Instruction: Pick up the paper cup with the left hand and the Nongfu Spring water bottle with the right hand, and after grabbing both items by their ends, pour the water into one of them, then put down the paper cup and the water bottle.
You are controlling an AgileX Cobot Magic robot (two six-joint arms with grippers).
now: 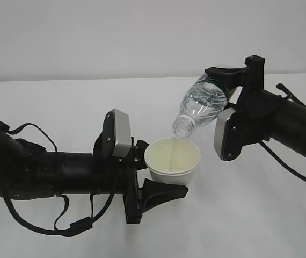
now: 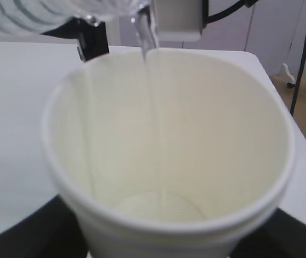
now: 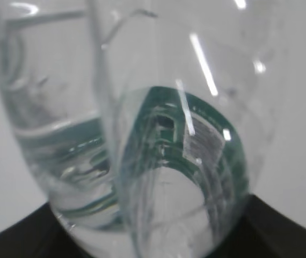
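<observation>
My left gripper (image 1: 155, 174) is shut on the white paper cup (image 1: 173, 159), holding it upright near its base. My right gripper (image 1: 229, 88) is shut on the base end of the Nongfu Spring water bottle (image 1: 201, 105), which tilts mouth-down over the cup. A thin stream of water (image 1: 173, 150) runs from the bottle's mouth into the cup. The left wrist view looks into the cup (image 2: 169, 161), with the stream (image 2: 153, 107) falling to its bottom and dark fingers (image 2: 24, 234) on either side of it. The bottle (image 3: 142, 134), with its green label, fills the right wrist view.
A white table (image 1: 62, 102) spreads under both arms against a pale wall. In the left wrist view the table's right edge (image 2: 298, 134) shows, with floor and a cable beyond it.
</observation>
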